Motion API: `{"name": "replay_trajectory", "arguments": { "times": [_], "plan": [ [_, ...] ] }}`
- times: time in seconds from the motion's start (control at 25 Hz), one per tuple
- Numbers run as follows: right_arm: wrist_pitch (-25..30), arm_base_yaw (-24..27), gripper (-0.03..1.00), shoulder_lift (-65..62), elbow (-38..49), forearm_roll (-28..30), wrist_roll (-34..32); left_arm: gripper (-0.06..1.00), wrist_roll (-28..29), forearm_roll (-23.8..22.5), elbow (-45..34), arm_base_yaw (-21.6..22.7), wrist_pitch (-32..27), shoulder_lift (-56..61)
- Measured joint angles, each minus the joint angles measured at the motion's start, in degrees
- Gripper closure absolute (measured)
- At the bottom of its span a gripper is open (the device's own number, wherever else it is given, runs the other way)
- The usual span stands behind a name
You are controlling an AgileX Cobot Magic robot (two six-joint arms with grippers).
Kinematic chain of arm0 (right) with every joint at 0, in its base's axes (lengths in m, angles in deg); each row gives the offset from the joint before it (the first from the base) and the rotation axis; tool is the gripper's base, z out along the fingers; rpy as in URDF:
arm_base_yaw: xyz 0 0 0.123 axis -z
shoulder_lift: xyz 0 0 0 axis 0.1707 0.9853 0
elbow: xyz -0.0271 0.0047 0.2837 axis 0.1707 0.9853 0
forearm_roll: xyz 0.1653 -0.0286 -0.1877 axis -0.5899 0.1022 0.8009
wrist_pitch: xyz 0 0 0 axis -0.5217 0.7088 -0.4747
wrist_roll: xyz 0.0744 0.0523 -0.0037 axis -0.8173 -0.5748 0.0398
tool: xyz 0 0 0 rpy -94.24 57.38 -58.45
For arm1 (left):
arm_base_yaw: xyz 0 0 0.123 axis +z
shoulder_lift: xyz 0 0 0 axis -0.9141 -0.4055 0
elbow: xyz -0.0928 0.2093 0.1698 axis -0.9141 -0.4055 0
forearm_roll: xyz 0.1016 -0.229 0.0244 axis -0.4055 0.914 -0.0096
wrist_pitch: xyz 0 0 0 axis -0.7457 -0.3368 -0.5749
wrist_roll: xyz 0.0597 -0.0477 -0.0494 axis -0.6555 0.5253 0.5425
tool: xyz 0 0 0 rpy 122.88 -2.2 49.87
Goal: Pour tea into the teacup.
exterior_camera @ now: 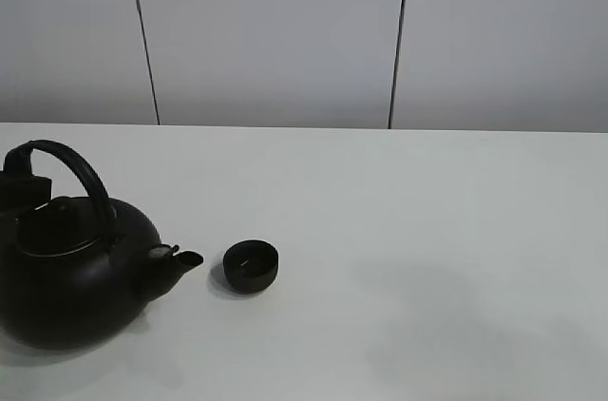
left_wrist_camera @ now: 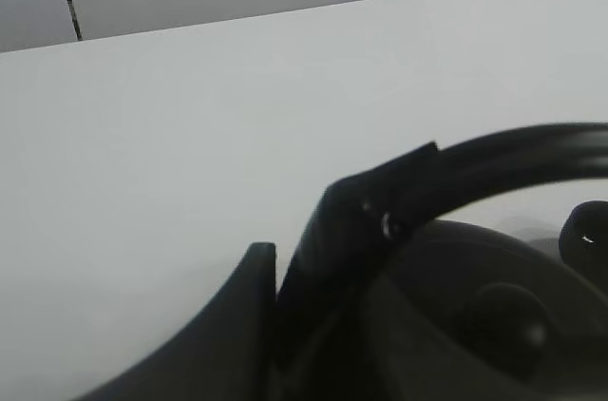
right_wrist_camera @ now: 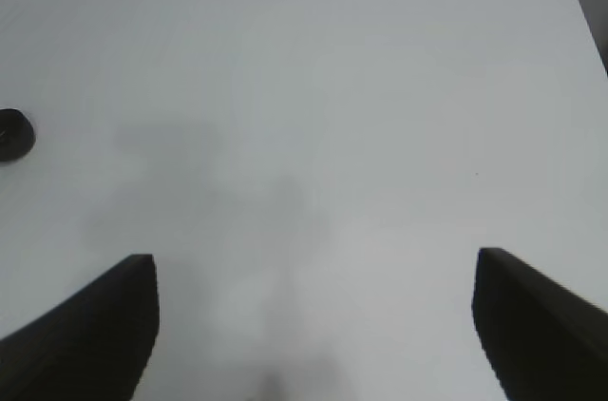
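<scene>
The teacup [exterior_camera: 251,266], small, round and matte black, stands on the white table [exterior_camera: 427,230] left of the middle. The big black kettle [exterior_camera: 66,287] is upright at the far left. Its spout [exterior_camera: 179,261] points right at the teacup, a short gap away. My left gripper [exterior_camera: 21,187] is shut on the left end of the kettle's arched handle [exterior_camera: 84,173]. The left wrist view shows my left gripper [left_wrist_camera: 285,273] clamped on the handle [left_wrist_camera: 513,149], above the lid. My right gripper [right_wrist_camera: 313,325] is open and empty over bare table. The teacup [right_wrist_camera: 13,134] is at the edge of the right wrist view.
A grey panelled wall [exterior_camera: 275,30] rises behind the table's far edge. The table reaches to the right of the teacup. The right arm does not show in the exterior high view.
</scene>
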Motion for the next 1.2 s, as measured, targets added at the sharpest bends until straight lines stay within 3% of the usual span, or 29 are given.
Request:
{"name": "replay_trajectory", "arguments": {
  "times": [0.32,0.68,1.2],
  "plan": [
    [0.0,0.0,0.35,0.0,0.0,0.0,0.0,0.8,4.18,-0.63,-0.38,0.0,-7.66,7.91],
    [-0.06,0.0,0.35,0.0,0.0,0.0,0.0,0.8,8.67,-1.43,-0.48,-0.21,-7.88,13.87],
    [-0.06,0.0,0.35,0.0,0.0,0.05,0.0,0.8,8.84,-0.36,3.54,-7.6,-8.44,13.87]
  ]
}}
